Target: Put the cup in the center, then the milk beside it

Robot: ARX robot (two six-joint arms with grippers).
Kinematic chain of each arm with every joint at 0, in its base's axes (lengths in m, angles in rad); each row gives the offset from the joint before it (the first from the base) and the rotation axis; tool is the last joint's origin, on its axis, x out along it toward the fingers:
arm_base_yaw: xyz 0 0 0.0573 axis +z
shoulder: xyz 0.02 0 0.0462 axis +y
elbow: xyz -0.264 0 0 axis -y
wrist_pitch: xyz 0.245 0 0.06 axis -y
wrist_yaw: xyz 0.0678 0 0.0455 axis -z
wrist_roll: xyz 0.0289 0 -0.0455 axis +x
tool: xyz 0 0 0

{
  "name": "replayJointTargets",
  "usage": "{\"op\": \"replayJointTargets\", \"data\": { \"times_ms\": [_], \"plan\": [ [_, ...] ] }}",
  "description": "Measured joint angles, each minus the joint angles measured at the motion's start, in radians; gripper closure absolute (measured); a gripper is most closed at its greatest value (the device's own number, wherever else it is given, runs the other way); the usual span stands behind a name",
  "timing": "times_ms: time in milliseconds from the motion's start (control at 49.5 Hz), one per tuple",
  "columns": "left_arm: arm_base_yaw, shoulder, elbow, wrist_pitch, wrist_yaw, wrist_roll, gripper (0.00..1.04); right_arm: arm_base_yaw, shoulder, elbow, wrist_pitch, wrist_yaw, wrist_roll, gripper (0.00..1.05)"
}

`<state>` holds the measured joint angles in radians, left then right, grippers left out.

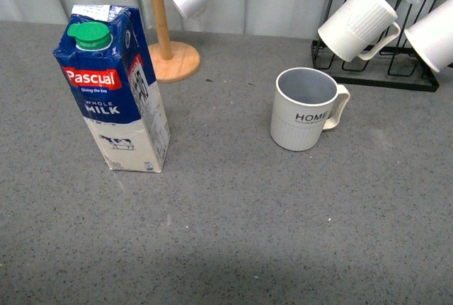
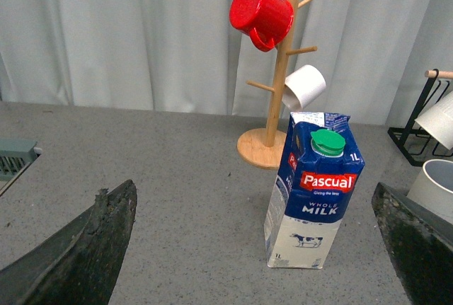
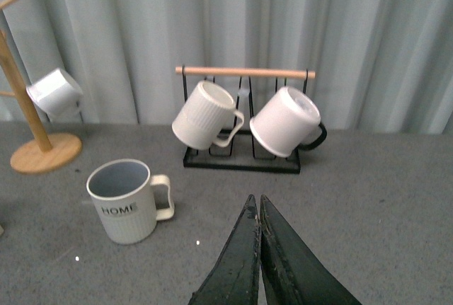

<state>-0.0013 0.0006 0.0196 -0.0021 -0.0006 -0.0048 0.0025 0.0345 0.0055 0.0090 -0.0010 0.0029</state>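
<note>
Seen only from the left wrist, a red mug (image 2: 260, 8) is hung beyond the milk (image 2: 315, 199) ahead of the parted left gripper (image 2: 253, 190); the right gripper (image 3: 259, 202) is closed.

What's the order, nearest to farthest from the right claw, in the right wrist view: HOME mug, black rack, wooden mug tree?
1. HOME mug, closest to the right claw, slightly left.
2. Black rack, straight ahead, by the curtain.
3. Wooden mug tree, farthest, far left.
</note>
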Motion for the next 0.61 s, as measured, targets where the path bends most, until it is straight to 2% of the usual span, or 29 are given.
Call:
{"op": "replayJointTargets", "data": {
  "times_ms": [242, 404, 505, 606],
  "plan": [
    [0.0, 0.0, 0.0, 0.0, 0.0, 0.0, 0.06, 0.0, -0.029, 0.0, -0.007, 0.0, -0.001, 1.03],
    [-0.029, 0.113, 0.029, -0.098, -0.058, -0.037, 0.06, 0.0, -0.031, 0.0, -0.007, 0.0, -0.001, 0.79],
    [-0.051, 0.219, 0.031, -0.03, -0.052, -0.057, 0.06, 0.0, -0.03, 0.0, -0.007, 0.0, -0.001, 0.63],
    [-0.092, 0.363, 0.033, 0.101, -0.048, -0.079, 0.06, 0.0, -0.031, 0.0, -0.007, 0.0, -0.001, 0.45]
  ]
}}
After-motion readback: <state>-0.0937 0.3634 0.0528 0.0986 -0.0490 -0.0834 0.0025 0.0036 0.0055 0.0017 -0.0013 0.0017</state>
